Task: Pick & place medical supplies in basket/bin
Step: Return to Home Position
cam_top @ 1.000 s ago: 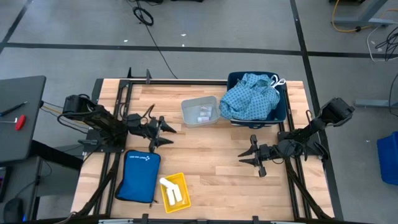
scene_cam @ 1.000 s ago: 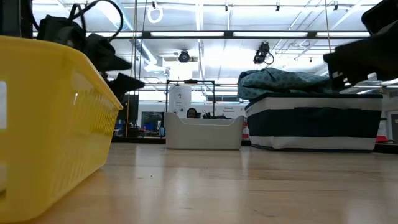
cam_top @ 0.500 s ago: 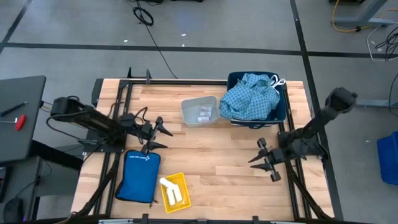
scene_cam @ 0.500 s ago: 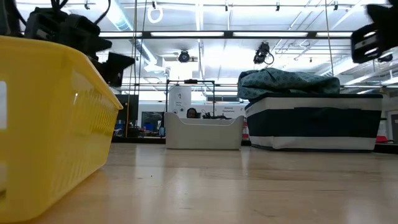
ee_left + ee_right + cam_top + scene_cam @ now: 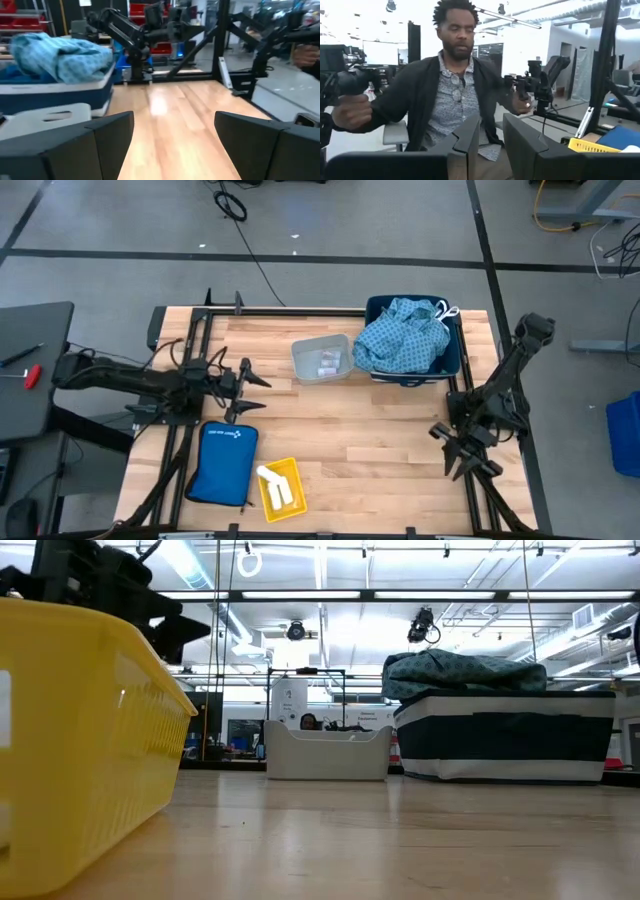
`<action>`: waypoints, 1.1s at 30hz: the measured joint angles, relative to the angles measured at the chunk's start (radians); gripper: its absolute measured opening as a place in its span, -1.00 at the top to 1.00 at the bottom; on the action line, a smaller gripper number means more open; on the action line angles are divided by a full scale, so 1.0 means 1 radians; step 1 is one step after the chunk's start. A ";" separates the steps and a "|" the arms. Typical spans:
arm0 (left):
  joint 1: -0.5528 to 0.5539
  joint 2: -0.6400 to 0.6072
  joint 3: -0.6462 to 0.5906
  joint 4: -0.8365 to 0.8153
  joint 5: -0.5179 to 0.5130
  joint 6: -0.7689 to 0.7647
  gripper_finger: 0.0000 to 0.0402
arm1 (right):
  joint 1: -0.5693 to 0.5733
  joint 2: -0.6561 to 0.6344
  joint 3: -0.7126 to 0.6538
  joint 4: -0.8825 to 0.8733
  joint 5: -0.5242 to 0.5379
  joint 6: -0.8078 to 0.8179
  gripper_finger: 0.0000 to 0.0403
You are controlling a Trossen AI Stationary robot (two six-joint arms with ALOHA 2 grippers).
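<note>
Filling the navy bin [image 5: 455, 358] at the table's [image 5: 350, 430] far right, the light blue cloth [image 5: 400, 335] is lying heaped above its rim, probably dropped in loosely. The yellow basket [image 5: 291, 467] at the near edge is holding white rolls [image 5: 272, 480]; the clear tray [image 5: 300, 360] at far centre is gathering the vials [image 5: 326, 362]. Both claws are hanging empty at the sides, the left gripper [image 5: 250, 392] spread wide and the right gripper [image 5: 455, 452] narrowly parted, seemingly because nothing is waiting to be sorted.

Table [image 5: 340, 430] bears pouch [image 5: 223, 462], yellow bin [image 5: 291, 480], clear tray [image 5: 300, 365], navy organizer [image 5: 455, 350].
</note>
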 joint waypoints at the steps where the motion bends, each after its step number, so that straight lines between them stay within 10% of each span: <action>1: 0.000 -0.031 0.018 -0.058 -0.010 0.010 -0.39 | 0.000 -0.020 0.000 -0.020 0.002 -0.003 0.53; 10: -0.002 -0.259 0.149 -0.451 -0.078 0.098 -0.39 | -0.068 -0.104 0.000 -0.134 0.039 -0.081 0.53; 33: -0.002 -0.499 0.152 -0.716 -0.108 0.109 -0.39 | -0.440 -0.425 0.000 -0.541 0.085 -0.033 0.53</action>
